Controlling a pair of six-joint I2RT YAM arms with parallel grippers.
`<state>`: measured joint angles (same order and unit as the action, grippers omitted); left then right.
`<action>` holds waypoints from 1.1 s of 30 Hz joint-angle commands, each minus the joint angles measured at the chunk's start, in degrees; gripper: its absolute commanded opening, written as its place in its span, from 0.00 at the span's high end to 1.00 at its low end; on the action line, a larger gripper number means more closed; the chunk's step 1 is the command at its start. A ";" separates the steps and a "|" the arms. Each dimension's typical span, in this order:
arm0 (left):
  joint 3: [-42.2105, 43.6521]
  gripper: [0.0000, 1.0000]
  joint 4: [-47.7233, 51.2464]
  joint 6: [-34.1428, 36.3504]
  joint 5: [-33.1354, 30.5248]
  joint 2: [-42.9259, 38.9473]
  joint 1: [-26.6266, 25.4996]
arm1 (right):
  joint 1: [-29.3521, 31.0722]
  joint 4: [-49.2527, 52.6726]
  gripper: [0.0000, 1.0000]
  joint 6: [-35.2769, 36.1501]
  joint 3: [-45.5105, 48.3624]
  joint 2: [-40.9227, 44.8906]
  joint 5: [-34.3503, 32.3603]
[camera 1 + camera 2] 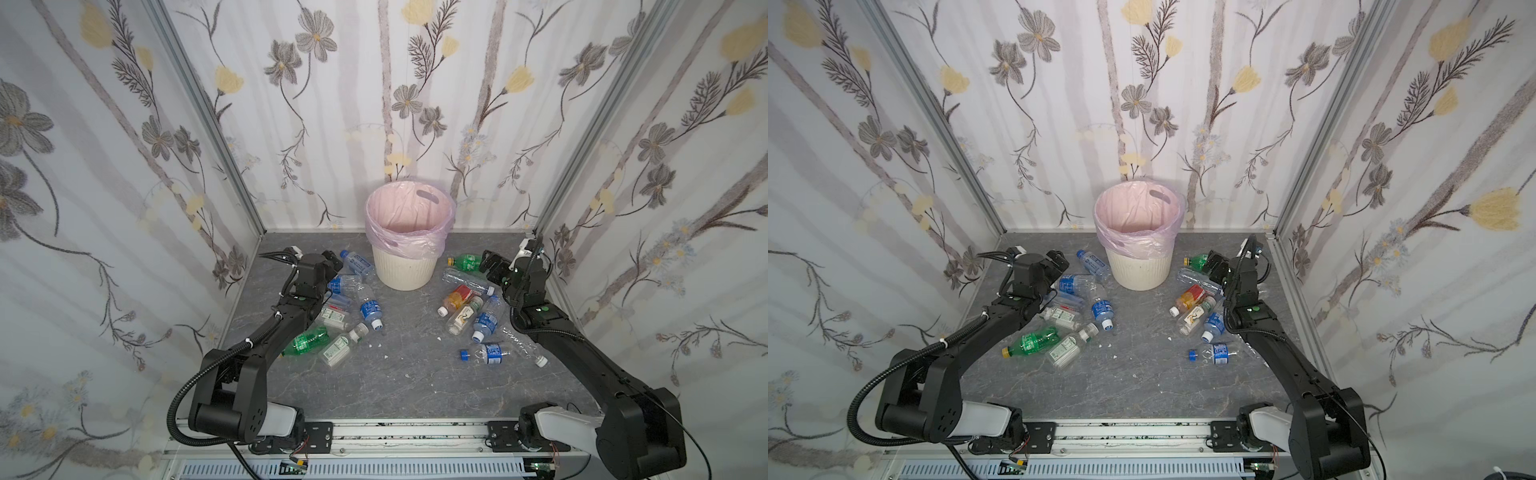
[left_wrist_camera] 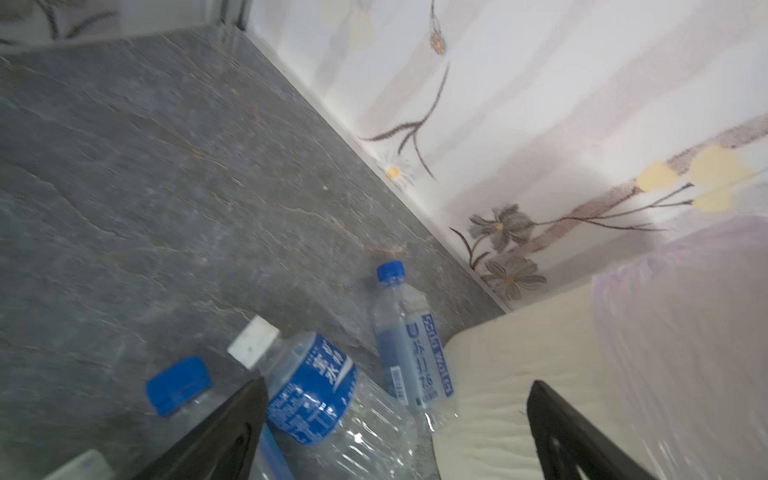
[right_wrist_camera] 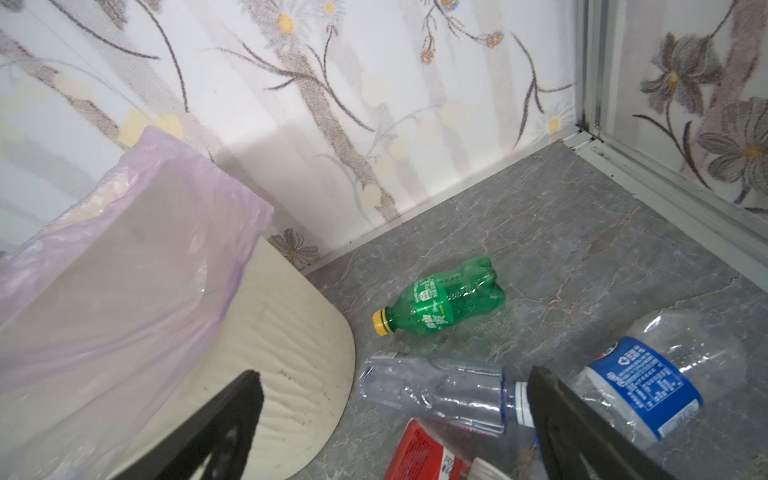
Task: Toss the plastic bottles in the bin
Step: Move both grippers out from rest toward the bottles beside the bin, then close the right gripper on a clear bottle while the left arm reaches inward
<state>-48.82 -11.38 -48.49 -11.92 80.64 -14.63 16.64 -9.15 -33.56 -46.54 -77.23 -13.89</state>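
Two loose heaps of plastic bottles (image 1: 368,309), all flat on the grey marbled floor (image 1: 415,374), one heap around and behind the left claw (image 2: 397,382), one around and behind the right claw (image 3: 395,372). Between the two claws, upright, the bin (image 1: 405,272): cream, ribbed, with a pale pink bag folded over its rim. Left claw spread wide, gripping nothing, low above the floor. Right beside one of its fingers, a white-capped bottle with a blue label (image 2: 311,390). Ahead, in line with the gap between the fingers, a slim blue-capped bottle (image 2: 409,345) just beside the bin's wall. Toward the other finger, the bin itself. Right claw likewise spread wide and empty, low over the floor. Ahead of it and apart from both fingers, a green bottle with a yellow cap (image 3: 449,301). Nearer, lying across the gap, a clear crushed bottle (image 3: 432,386). Outside one finger, a blue-labelled bottle (image 3: 648,382). Close under the gap, the red label of an orange bottle (image 1: 457,297). Beside the other finger, the bin's wall. Beyond both claws and out to either side, floral wallpaper (image 1: 124,166).
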 commanded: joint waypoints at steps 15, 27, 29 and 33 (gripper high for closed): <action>0.32 0.00 -4.44 -7.21 17.75 1.59 -2.40 | 23.10 -15.71 0.00 14.56 -1.86 -11.25 -8.26; 3.26 0.00 -6.75 -11.67 19.58 -0.93 -2.51 | 23.70 -26.75 0.00 12.31 -7.63 -23.68 -14.22; 2.95 0.00 -6.99 -10.66 19.91 -0.58 -2.42 | 23.61 -27.23 0.00 11.85 -9.44 -25.88 -13.93; 3.02 0.00 -7.08 -8.86 22.91 -0.01 -2.35 | 23.40 -26.03 0.00 11.76 -12.40 -29.16 -14.72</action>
<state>-45.43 -16.82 -58.46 8.88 80.42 -17.06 40.29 -33.28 -21.08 -57.14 -104.77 -26.59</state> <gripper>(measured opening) 0.997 0.996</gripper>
